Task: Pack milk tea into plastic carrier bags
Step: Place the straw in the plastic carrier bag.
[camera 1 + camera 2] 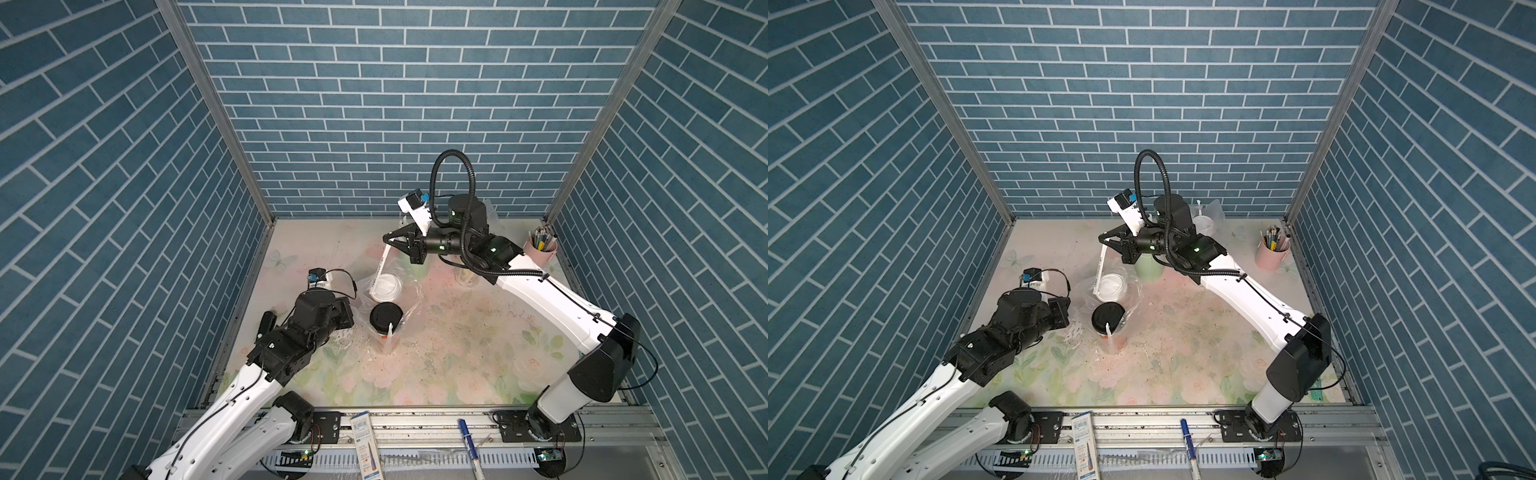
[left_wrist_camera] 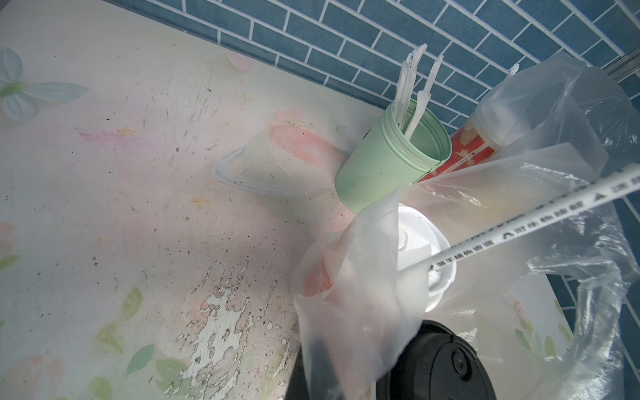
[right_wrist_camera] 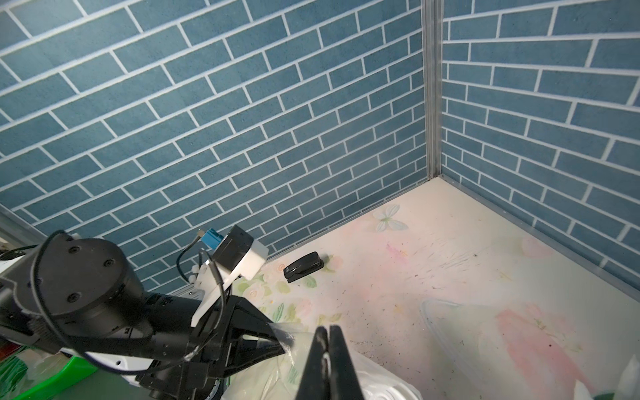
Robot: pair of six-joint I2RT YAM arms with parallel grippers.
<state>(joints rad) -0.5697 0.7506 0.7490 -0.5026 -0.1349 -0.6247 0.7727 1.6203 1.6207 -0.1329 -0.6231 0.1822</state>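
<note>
A clear carrier bag (image 1: 409,299) at mid-table holds two milk tea cups, one white-lidded (image 1: 388,286) and one black-lidded (image 1: 385,318). My left gripper (image 1: 355,318) is shut on the bag's left edge; the film (image 2: 353,294) drapes over its jaws in the left wrist view. Higher up, my right gripper (image 1: 385,240) is shut on a white wrapped straw (image 1: 380,270). The straw slants down to the white lid (image 2: 426,256). A second carrier bag (image 2: 571,114) at the back wall holds a red white-lidded cup (image 2: 467,145). Other cups are hidden.
A mint-green cup (image 2: 388,162) of wrapped straws stands between the two bags. A pink cup of pens (image 1: 540,251) is at the back right. A small black object (image 3: 303,266) lies by the left wall. A box (image 1: 365,444) and a pen (image 1: 469,444) lie on the front rail.
</note>
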